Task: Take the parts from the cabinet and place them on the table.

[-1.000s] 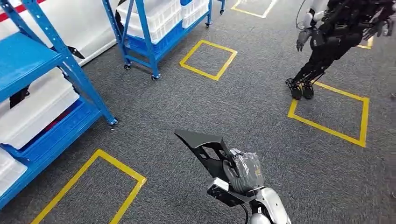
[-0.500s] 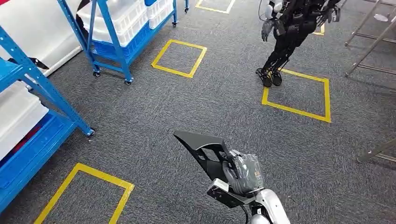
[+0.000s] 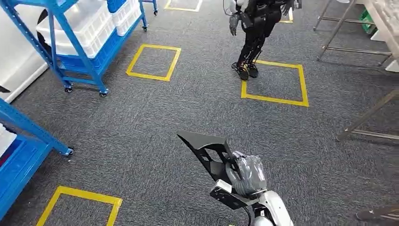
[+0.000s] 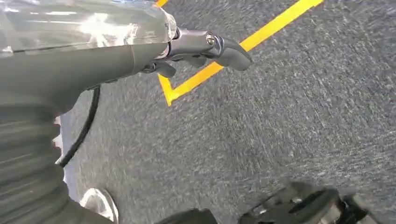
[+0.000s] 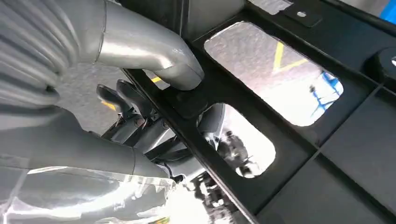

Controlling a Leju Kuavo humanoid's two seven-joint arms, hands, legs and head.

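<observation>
A black flat part (image 3: 207,150) with cut-out windows is held up over the carpet low in the middle of the head view, its pointed end toward the left. My right hand (image 3: 247,176), under a clear cover, grips it at its near end. From the right wrist, the part (image 5: 299,154) runs across the picture and the hand's (image 5: 140,112) thumb and fingers clamp one of its bars. My left hand (image 4: 196,49) hangs over the grey carpet with its fingers apart and nothing in them.
A blue wheeled rack (image 3: 84,42) with white bins stands at the far left, and another blue rack (image 3: 23,136) is near left. Another robot (image 3: 256,23) stands ahead by a yellow floor square (image 3: 275,80). Metal table legs (image 3: 367,117) show at the right.
The whole picture has slid left as the camera turned right: the blue racks moved toward the left edge and metal legs came in at the right. The part stays in my right hand.
</observation>
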